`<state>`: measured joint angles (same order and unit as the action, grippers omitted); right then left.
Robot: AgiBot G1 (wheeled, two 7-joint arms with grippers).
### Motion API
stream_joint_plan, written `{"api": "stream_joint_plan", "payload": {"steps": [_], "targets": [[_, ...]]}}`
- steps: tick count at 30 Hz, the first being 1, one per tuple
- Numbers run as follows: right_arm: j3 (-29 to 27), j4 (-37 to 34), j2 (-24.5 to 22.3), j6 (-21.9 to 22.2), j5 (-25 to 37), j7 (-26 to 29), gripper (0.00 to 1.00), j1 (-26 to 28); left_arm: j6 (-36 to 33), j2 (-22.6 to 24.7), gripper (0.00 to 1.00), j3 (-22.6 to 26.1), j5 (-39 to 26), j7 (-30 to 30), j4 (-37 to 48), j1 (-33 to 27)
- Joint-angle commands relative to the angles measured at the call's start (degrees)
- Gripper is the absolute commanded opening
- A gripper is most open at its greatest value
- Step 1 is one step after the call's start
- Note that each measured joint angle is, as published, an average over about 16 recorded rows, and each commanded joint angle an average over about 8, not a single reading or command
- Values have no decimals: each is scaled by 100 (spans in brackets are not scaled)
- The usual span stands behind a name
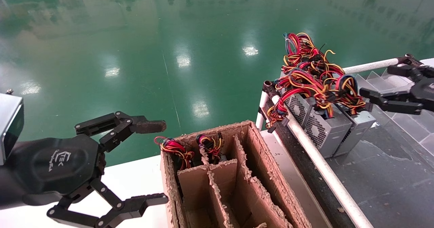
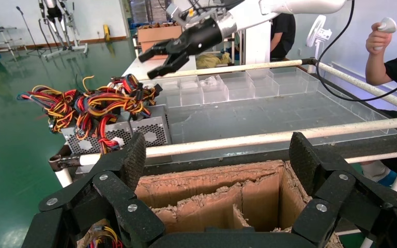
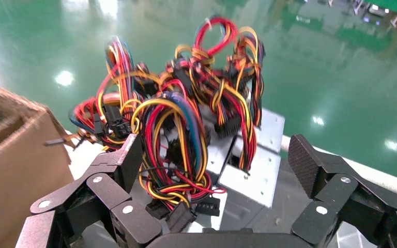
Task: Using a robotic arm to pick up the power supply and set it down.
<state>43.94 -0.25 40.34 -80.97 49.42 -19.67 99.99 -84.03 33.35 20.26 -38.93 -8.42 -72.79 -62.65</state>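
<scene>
Several grey power supplies (image 1: 325, 128) stand close together at the dark table's (image 1: 390, 177) left edge, with tangled red, yellow and blue wires (image 1: 315, 72) piled on top. My right gripper (image 1: 376, 80) hovers open just right of them. In the right wrist view the gripper (image 3: 217, 155) points at the nearest power supply (image 3: 258, 173) and its wire loop (image 3: 176, 134) without touching the casing. My left gripper (image 1: 165, 161) is open and empty beside the cardboard box (image 1: 244, 173); in its own view the box's empty compartments show ahead.
The divided cardboard box holds two wire bundles (image 1: 176, 150) in its far compartments. A white pipe rail (image 1: 318, 160) borders the table. A clear compartment tray (image 2: 238, 88) lies at the table's far side. A person (image 2: 393, 57) stands beyond it. Green floor lies around.
</scene>
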Motion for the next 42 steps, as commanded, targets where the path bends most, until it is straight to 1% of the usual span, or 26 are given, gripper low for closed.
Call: {"api": "stream_joint_plan", "payload": {"steps": [1,6,10,14,42], "targets": [[-23,15,-70,-121,-32,43,100,25,0,0,100,0,0,0,0,0],[-244,14,-185,-358,-351,-20,100,53,0,0,100,1,0,0,0,0],[-472,32,-291,-495,-662,-203,100,31,1,-1,100,0,1,0,1,0],[-637,249,-367,-543,-798,-227,100,-78,1,-2,100,0,1,1,2,1],[-1669,3638,-452,-520,-788,1323,100,-1865,1,-2,100,3,2,2,4,-1]]}}
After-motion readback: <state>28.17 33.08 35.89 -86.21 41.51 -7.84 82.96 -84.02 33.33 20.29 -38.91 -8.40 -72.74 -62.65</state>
